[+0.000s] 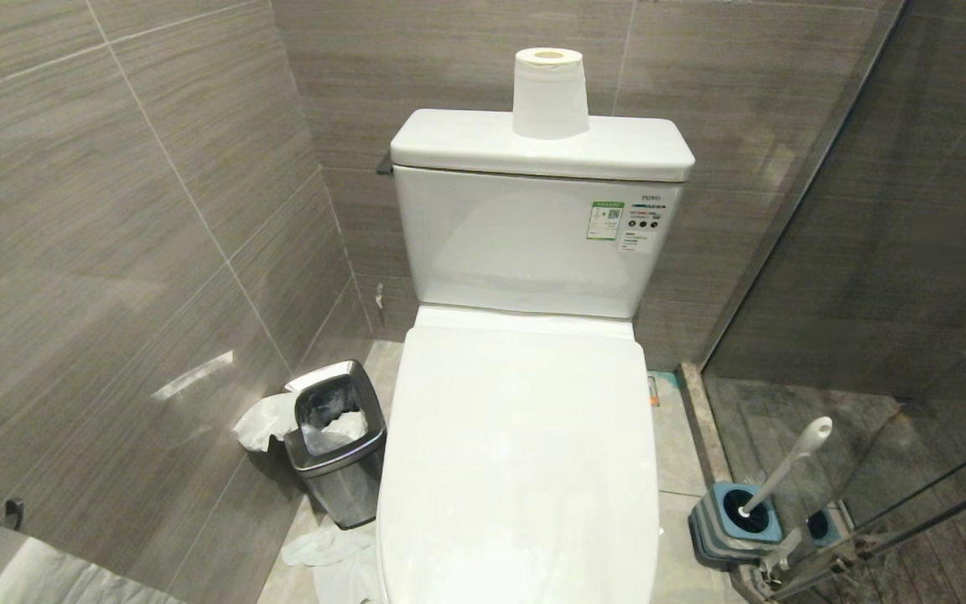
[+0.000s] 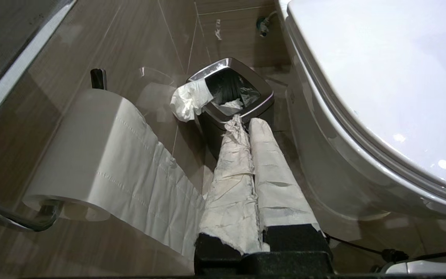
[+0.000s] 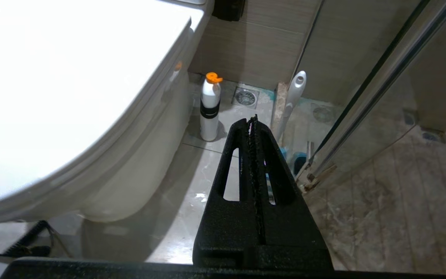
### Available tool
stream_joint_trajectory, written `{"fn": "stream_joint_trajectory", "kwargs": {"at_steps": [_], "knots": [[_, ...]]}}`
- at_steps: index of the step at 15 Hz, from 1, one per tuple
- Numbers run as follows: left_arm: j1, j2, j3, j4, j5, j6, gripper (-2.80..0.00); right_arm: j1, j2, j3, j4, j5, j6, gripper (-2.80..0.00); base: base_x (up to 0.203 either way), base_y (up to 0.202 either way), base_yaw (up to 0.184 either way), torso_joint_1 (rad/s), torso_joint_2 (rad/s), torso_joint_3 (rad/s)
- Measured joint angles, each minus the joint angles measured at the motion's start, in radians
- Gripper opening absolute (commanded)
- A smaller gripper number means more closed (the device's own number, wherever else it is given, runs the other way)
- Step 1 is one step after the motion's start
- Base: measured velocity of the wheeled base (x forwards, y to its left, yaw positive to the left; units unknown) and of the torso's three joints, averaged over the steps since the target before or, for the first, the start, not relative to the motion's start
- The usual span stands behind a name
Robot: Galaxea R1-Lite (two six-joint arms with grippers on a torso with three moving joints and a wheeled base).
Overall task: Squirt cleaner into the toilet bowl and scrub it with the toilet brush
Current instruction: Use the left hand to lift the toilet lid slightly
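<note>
The tiled floor carried the white toilet with its lid down. A steel waste bin stood just left of it, crumpled paper lying near its foot. On the right stood a white bottle with an orange cap, a floor drain near it, and a blue-and-grey holder with the toilet brush in it.

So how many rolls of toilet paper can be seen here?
2. One toilet roll stands upright on the cistern lid. The other roll hangs on a wall holder left of the toilet, its tail hanging loose. More may be out of view.
</note>
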Motion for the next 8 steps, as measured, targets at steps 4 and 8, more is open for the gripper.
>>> {"fn": "stream_joint_trajectory", "kwargs": {"at_steps": [4,8], "knots": [[0.0,0.0,-0.003,-0.036,-0.002,0.06,-2.8,0.0,0.0,0.0,-0.001,-0.008,0.029,-2.8,0.0,0.0,0.0,0.0,0.0,0.0],[0.001,0.005,-0.06,0.022,-0.009,0.112,-2.8,0.0,0.0,0.0,-0.001,-0.008,0.027,-2.8,0.0,0.0,0.0,0.0,0.0,0.0]]}}
